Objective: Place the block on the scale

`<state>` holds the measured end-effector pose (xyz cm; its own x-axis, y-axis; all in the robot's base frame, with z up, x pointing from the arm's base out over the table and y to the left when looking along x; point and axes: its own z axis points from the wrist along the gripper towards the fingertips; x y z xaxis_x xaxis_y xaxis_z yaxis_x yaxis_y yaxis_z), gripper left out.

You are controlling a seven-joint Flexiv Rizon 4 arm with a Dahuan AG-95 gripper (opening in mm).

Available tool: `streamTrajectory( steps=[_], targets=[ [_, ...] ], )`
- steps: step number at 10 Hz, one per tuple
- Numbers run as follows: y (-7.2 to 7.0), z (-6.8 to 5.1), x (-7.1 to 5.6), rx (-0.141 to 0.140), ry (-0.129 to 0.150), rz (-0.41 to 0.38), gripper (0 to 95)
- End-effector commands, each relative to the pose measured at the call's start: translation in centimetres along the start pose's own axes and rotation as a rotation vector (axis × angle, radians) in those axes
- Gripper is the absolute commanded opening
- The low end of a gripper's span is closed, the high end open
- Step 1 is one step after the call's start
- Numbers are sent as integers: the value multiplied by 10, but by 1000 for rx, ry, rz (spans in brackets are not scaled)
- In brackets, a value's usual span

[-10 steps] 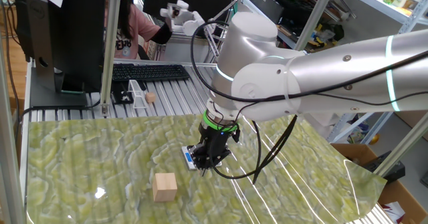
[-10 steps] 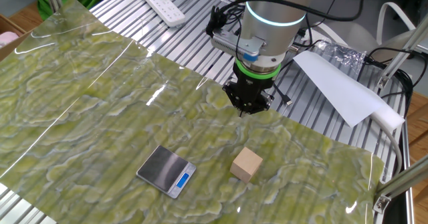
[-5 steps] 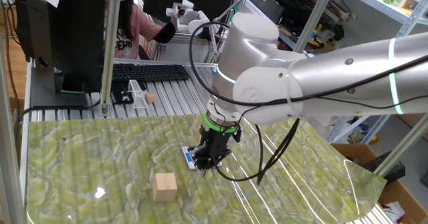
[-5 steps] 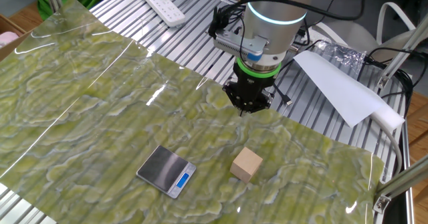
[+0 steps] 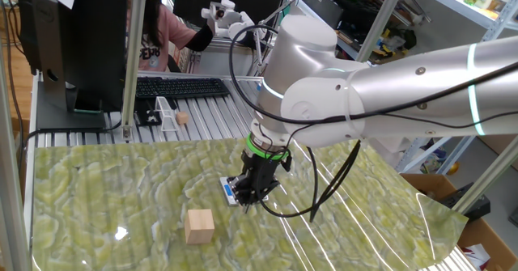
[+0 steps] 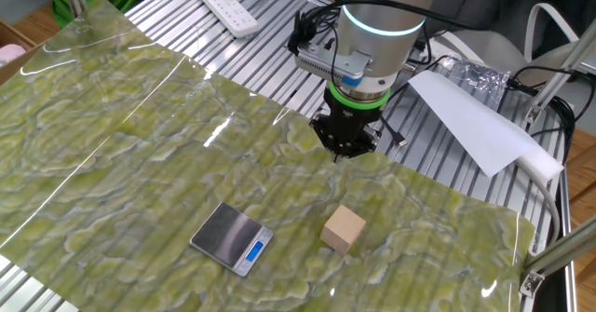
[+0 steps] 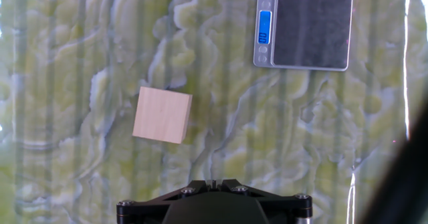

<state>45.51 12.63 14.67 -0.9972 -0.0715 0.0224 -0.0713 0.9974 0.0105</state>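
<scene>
The block [image 6: 344, 229] is a light-tan wooden cube lying on the green mat; it also shows in both fixed views [image 5: 199, 226] and in the hand view [image 7: 162, 114]. The scale [image 6: 233, 238] lies flat to the block's left, its blue display toward the block. In the hand view the scale [image 7: 304, 29] is at the top right. In one fixed view the scale [image 5: 229, 192] is partly hidden behind my hand. My gripper [image 6: 339, 154] hangs above the mat, apart from both, with its fingers pressed together and nothing between them. It also shows in both fixed views [image 5: 249, 205] and in the hand view [image 7: 214, 182].
A green marbled mat [image 6: 112, 144] covers the slatted metal table. A keyboard [image 5: 174, 86] and a tiny wooden cube [image 5: 182, 118] lie behind the mat. A power strip [image 6: 233, 9] and a white sheet [image 6: 470, 121] lie beyond the mat's edge. A person sits at the back.
</scene>
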Motion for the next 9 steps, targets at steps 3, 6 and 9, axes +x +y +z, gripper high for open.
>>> streamTrajectory(
  steps=[3, 6, 9],
  targets=[
    [1, 0, -1, -2, 0, -4, 0],
    [1, 0, 0, -1, -1, 6, 0],
    [3, 1, 1, 5, -2, 4, 0]
  ],
)
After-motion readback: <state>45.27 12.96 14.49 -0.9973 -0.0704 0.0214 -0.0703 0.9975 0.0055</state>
